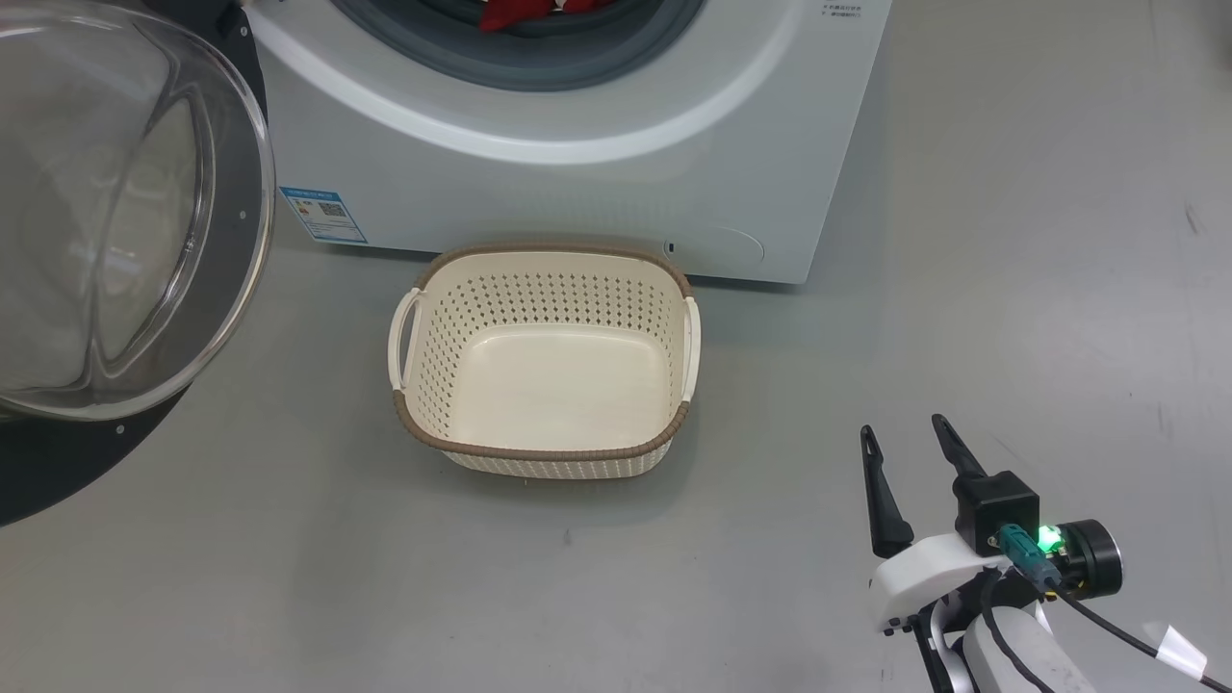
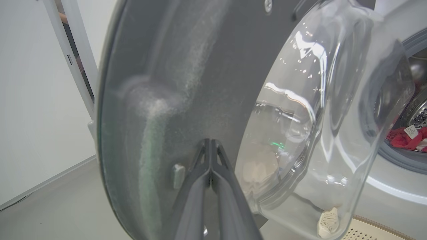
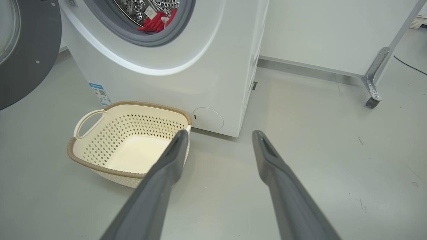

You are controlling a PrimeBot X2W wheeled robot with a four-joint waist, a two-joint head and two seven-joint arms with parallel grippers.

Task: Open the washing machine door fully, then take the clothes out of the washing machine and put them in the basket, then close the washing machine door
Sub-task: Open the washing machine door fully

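Grey floor (image 1: 1011, 289) bears the basket (image 1: 535, 453) just before the washing machine (image 1: 597, 197).

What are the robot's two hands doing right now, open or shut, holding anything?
Left gripper: shut, holding nothing, tips right by the washing machine door.
Right gripper: open, holding nothing.

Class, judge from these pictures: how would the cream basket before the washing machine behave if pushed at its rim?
The basket is probably light: thin perforated plastic, nothing in it. On the smooth grey floor it would likely slide rather than tip, since it sits wide and low.
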